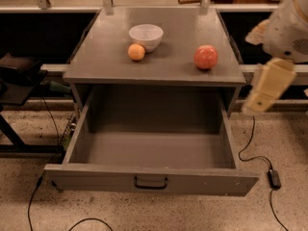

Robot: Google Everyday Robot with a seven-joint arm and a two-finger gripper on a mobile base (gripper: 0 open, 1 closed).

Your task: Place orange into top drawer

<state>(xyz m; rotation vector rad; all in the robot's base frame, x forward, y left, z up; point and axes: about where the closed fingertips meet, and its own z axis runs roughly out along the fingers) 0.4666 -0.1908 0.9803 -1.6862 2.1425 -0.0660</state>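
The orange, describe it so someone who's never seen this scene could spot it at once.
Find the grey cabinet with its top drawer pulled open; three things sit on top. The orange lies close by the white bowl, at its front left. It is the smallest, yellow-orange, unlike the bigger reddish fruit further right, nearer the gripper hanging beyond the cabinet's right side.

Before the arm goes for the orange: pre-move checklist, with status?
1. Wide shallow grey top drawer pulled open: ok.
2. Small round yellow-orange orange exposed on the grey cabinet top: ok.
3. Orange clear of round white bowl: cannot tell, they sit very close.
4. Large reddish-pink round fruit apart from orange: ok.
5. Gripper above orange: not ok, it hangs off the cabinet's right side.
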